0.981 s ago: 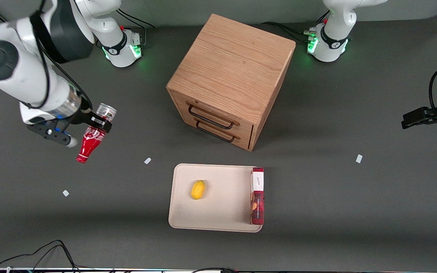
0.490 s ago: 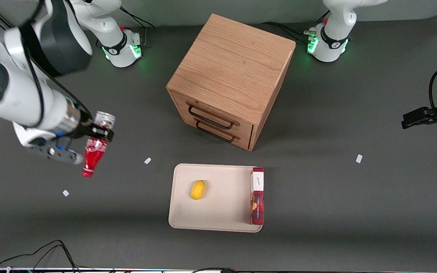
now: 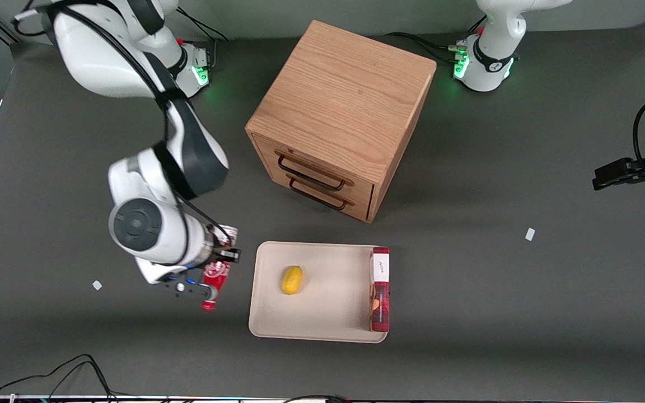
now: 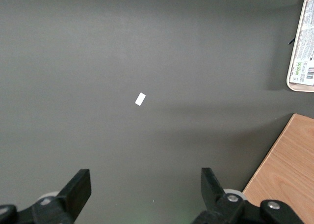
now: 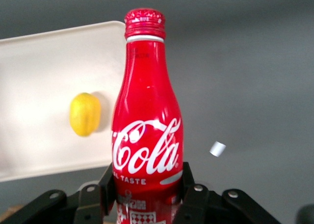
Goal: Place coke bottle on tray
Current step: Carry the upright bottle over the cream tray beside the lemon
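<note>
My right gripper (image 3: 219,266) hangs over the dark table just beside the tray's edge toward the working arm's end, shut on the coke bottle (image 3: 213,285). The bottle is red with white script, and its capped neck tips down toward the front camera. In the right wrist view the fingers (image 5: 105,183) press both sides of the coke bottle (image 5: 147,130) below the logo, gripper (image 5: 147,184). The cream tray (image 3: 328,305) lies flat in front of the cabinet's drawers; the tray (image 5: 39,67) shows past the bottle's shoulder.
A yellow lemon (image 3: 292,280) and a long red box (image 3: 379,291) lie on the tray. The wooden drawer cabinet (image 3: 345,106) stands farther from the front camera than the tray. Small white tape bits (image 3: 97,285) dot the table. Cables (image 3: 76,369) trail along the near edge.
The right arm has swung from the working arm's end of the table toward the tray and nearer the front camera, carrying the coke bottle, which stays gripped.
</note>
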